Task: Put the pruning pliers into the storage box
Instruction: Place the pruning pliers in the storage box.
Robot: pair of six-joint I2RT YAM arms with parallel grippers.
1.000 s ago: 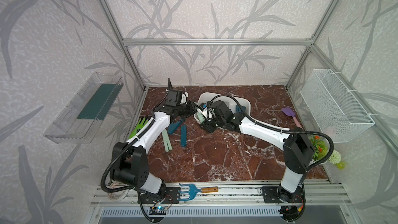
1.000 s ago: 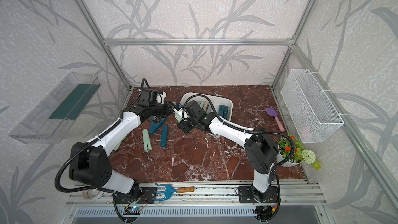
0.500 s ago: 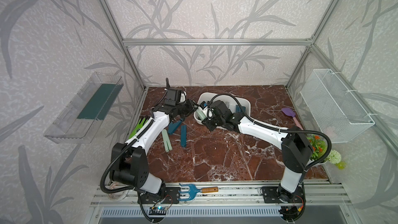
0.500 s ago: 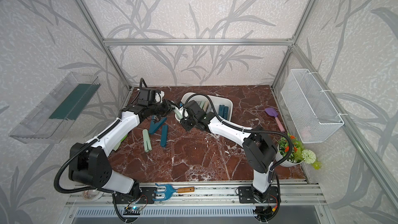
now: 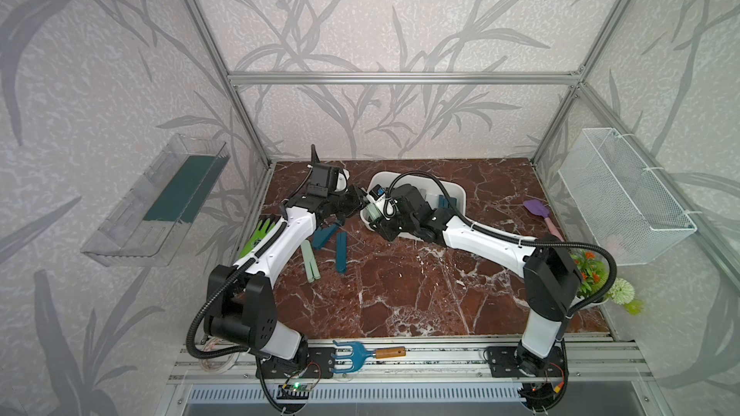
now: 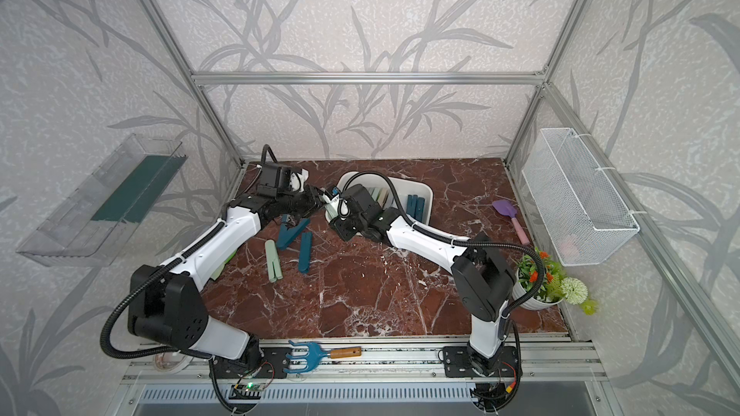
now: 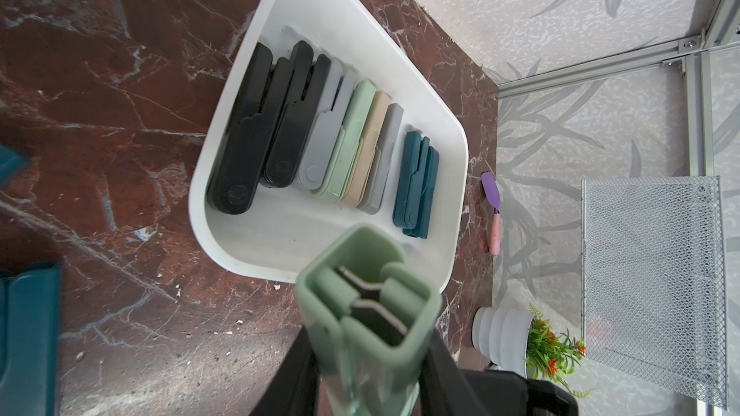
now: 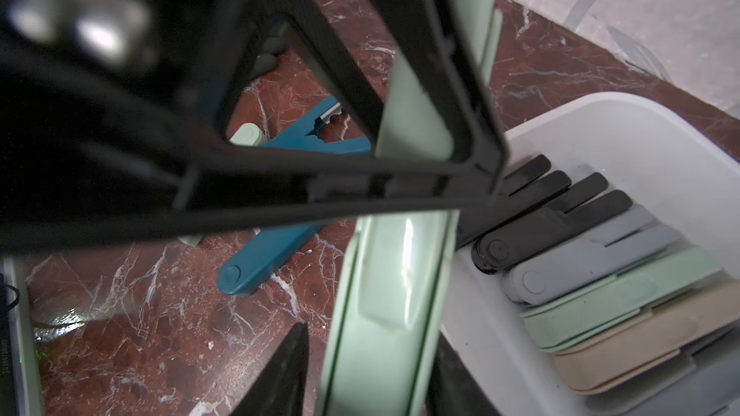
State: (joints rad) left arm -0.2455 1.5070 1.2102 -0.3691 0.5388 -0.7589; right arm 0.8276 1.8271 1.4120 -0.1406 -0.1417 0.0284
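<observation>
A mint green pruning pliers (image 7: 368, 314) hangs above the table by the storage box's left end, and my left gripper (image 7: 368, 354) is shut on it. In both top views the left gripper (image 5: 358, 204) (image 6: 318, 200) meets my right gripper (image 5: 376, 214). The right gripper (image 8: 370, 338) straddles the same pliers (image 8: 392, 294) with its jaws open: one finger stands clear of it, the other is at its edge. The white storage box (image 7: 452, 122) (image 5: 460, 194) holds several pliers (image 7: 340, 134) in a row. Two teal pliers (image 5: 340, 252) (image 5: 324, 234) and a mint one (image 5: 310, 260) lie loose on the table.
A purple spatula (image 5: 538, 212) lies right of the box. A flower pot (image 5: 588, 274) stands at the right edge under the wire basket (image 5: 624, 202). The clear bin (image 5: 160, 202) hangs on the left wall. A green glove (image 5: 260, 232) lies under the left arm, and a blue rake (image 5: 360, 354) on the front rail.
The right gripper has shifted slightly toward the back at the box's left end. The mint pliers has stayed in the left gripper's hold.
</observation>
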